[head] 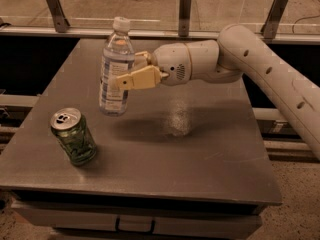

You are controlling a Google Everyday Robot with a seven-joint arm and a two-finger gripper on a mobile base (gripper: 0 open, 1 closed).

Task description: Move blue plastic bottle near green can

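The blue plastic bottle (pixel 115 66), clear with a white cap and a white-blue label, hangs upright above the grey table (pixel 200 149), slightly tilted. My gripper (pixel 131 69) is shut on its middle, reaching in from the right on the white arm (pixel 260 69). The green can (pixel 73 136), short with a silver top and pull tab, stands on the table's front left, below and to the left of the bottle. A gap separates the bottle's base from the can's top.
A metal railing with posts (pixel 185 6) runs behind the table's far edge. A drawer handle (pixel 134 226) shows under the table's front edge. The floor shows at the lower right.
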